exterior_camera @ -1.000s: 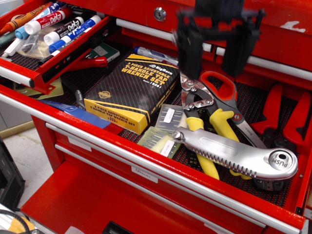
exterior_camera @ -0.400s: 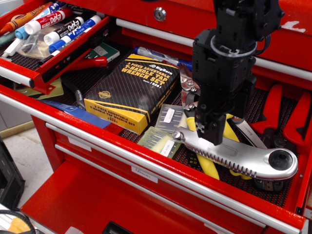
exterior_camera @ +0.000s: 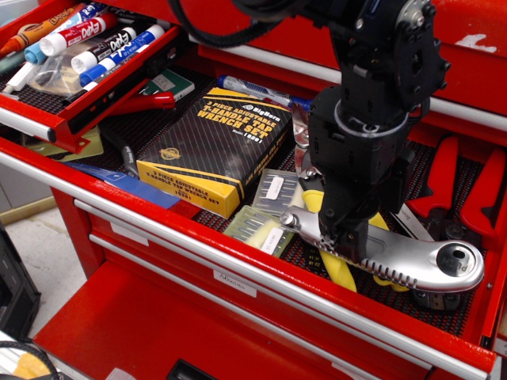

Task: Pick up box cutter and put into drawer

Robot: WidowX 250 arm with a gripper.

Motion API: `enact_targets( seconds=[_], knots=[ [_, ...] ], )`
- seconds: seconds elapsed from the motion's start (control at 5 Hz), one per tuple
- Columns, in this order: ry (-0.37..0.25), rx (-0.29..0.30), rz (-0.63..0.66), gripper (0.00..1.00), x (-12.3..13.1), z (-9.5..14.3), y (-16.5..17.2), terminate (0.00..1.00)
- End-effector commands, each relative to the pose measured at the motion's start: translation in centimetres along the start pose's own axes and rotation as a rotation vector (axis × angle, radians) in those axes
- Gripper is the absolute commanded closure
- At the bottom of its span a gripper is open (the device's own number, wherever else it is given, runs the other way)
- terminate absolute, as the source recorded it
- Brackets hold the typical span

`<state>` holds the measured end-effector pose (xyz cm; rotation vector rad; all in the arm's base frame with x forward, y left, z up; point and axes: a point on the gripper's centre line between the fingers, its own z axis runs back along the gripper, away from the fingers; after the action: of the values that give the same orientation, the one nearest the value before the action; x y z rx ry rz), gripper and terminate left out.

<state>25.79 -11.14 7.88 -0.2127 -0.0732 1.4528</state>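
Lowered since a moment ago, the black robot gripper [exterior_camera: 348, 237] now presses onto the long silver metal box cutter [exterior_camera: 396, 255]; whether its jaws have closed cannot be told. That ridged handle lies across yellow-handled snips [exterior_camera: 337, 265] in the wide red drawer [exterior_camera: 238, 265]. Far left, the narrow shallow red drawer [exterior_camera: 47, 119] holds markers.

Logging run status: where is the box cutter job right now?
Done: nothing placed yet. In hand: the claw is down on the box cutter, which lies in the wide tool drawer across the yellow-handled snips; whether it has closed on the handle is hidden. Left: lift it and carry it to the narrow drawer at upper left, which stands open with markers inside.
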Motion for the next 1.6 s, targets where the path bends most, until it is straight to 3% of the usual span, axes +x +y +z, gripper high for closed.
enact_targets(
  seconds=[0.0,0.4,0.6,0.8,1.0,1.2,1.4],
  knots=[
    [0.045,-0.088,0.08,0.0,-0.7,0.9,-1.2,0.0],
    [0.098,-0.132,0.166,0.0,-1.5,0.2,-0.9,0.0],
    [0.122,-0.126,0.148,0.0,-1.9,-0.2,-1.1,0.0],
    [0.159,-0.112,0.161,1.0,-2.2,-0.5,-1.4,0.0],
    [0.177,-0.111,0.159,1.0,-2.1,-0.6,-1.2,0.0],
    [0.036,-0.066,0.082,1.0,-1.9,0.3,-1.2,0.0],
    [-0.176,0.176,-0.086,1.0,0.1,5.0,-2.0,0.0]
  ],
)
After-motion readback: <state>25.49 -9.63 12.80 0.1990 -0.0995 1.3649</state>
